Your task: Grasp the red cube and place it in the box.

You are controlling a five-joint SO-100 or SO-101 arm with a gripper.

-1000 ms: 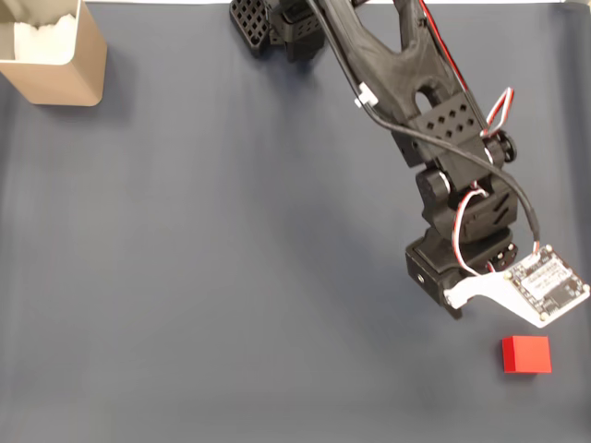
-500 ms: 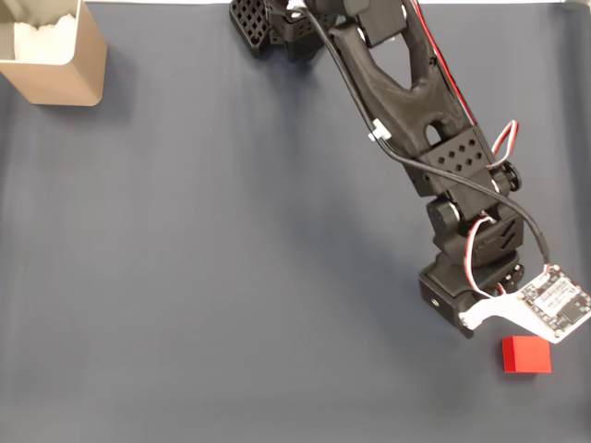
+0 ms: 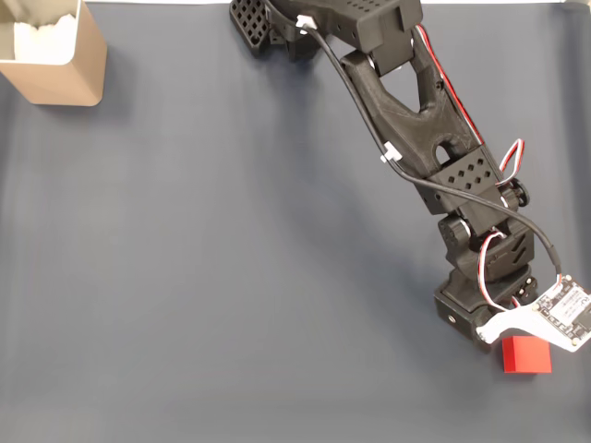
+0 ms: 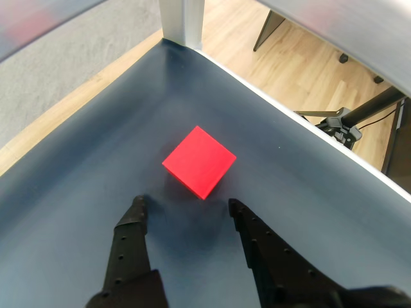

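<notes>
One hand (image 4: 186, 206), jaws spread and empty, hovers low over the dark table (image 3: 231, 277). Just beyond the fingertips at 12 o'clock in the wrist view sits the red cube (image 4: 199, 160), corner-on to the jaws. Looks light, rigid, matte, so not slippery; pinch two opposite flat faces after twisting. The box (image 3: 55, 55) is far off at 10 o'clock in the fixed view.

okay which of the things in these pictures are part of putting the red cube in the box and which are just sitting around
Part of the job:
- red cube, on the dark mat ahead of the open gripper
- box, far top-left corner in the fixed view

Just there:
- dark mat covering the table
- table leg and wooden floor beyond the edge
- black stand on the floor
</notes>
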